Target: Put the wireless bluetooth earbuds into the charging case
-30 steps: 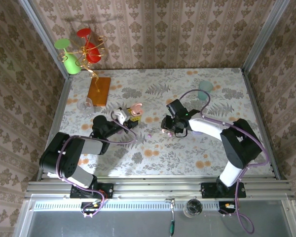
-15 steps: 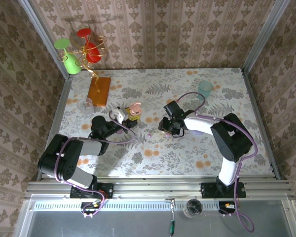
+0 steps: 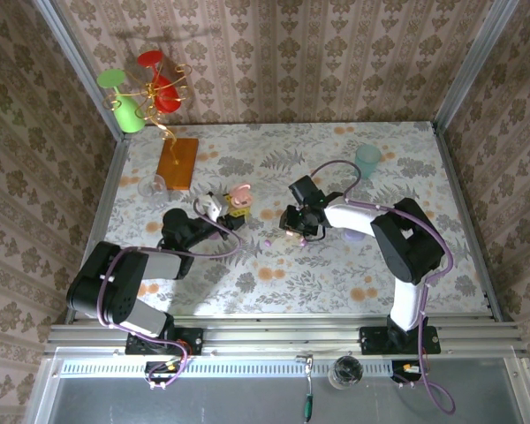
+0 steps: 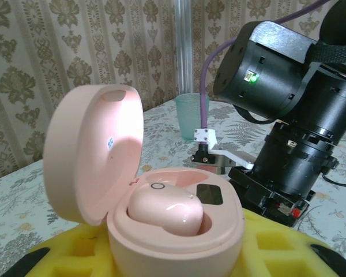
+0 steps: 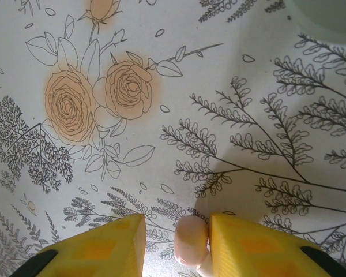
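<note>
Overhead, the left hand (image 3: pixel 234 212) is clamped on the open charging case (image 3: pixel 240 193), lid up and facing the right hand (image 3: pixel 293 233), seemingly as a steady target. From the left wrist, one pink earbud (image 4: pixel 167 210) already sits in its well. From the right wrist, spread pads (image 5: pixel 248 248) bracket a second pink bud (image 5: pixel 190 247) on the table (image 5: pixel 104 173); it touches just one pad and is not pinched yet.

No legible text; small sticker (image 4: pixel 111 143) inside lid (image 4: pixel 83 156) of pink case (image 4: pixel 176 241), possibly printed, too blurred.
</note>
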Available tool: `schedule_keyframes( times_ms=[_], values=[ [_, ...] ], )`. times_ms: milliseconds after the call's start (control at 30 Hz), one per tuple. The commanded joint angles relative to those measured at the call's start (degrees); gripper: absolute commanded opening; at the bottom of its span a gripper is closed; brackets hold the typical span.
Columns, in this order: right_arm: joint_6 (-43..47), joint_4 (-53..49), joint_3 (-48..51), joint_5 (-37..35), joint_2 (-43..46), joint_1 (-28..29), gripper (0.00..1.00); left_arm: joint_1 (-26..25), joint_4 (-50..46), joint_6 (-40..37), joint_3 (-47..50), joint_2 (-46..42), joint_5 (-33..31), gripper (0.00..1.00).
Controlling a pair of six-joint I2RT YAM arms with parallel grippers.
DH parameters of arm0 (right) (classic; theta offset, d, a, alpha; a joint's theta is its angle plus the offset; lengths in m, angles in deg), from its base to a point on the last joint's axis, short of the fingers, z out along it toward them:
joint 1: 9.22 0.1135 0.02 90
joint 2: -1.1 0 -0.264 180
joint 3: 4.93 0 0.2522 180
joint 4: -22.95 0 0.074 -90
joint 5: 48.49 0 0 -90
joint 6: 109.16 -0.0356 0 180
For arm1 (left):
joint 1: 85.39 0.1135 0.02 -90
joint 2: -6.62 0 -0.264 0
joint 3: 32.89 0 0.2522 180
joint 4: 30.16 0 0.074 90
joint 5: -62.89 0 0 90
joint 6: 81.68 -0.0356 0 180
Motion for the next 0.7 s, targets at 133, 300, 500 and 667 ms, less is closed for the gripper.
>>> schedule_keyframes(
  times_ms=[133,300,500,667],
  values=[
    [8.3,-4.6,-4.4,0.5,-2.0,0.3,0.37,2.3,1.5,2.6,0.7,-1.1,0.8,0.32],
    [13.5,-8.9,-5.4,-6.0,0.8,2.0,0.37,3.8,1.5,3.0,0.4,-1.1,1.8,0.32],
    [23.5,-20.9,-10.1,-23.0,1.0,8.1,0.38,7.2,1.5,4.3,0.5,-1.0,2.2,0.32],
    [28.0,-31.0,-17.4,-35.9,-4.2,13.9,0.37,10.9,1.5,5.5,1.1,-1.6,3.4,0.32]
  ],
)
